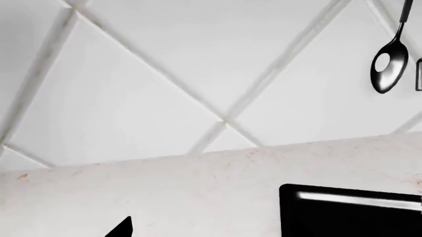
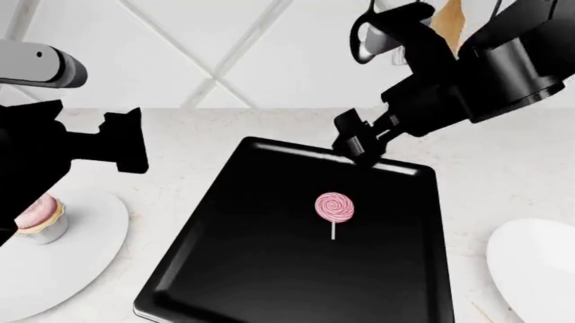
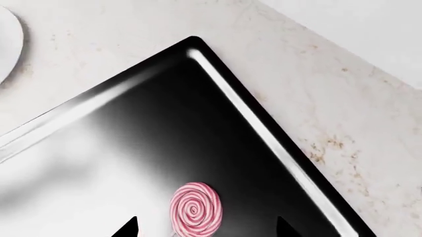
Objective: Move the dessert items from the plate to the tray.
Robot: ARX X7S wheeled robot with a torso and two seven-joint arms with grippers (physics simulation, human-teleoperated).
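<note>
Your right pincer (image 2: 359,145) hangs empty and released over the tray's (image 2: 225,269) 12 o'clock rim; whether your left pincer (image 2: 126,141) is released or clenched cannot be told. One lollipop (image 2: 334,206) lies mid-tray. One cupcake (image 2: 40,217) waits on the 9 o'clock plate (image 2: 90,242), one of two plates. A hard squeeze could smear its frosting or tip it onto the bench (image 2: 503,182).

Glossy black arms, blocky black right hand (image 2: 359,145) – grey shoulder cap (image 2: 40,64)
</note>
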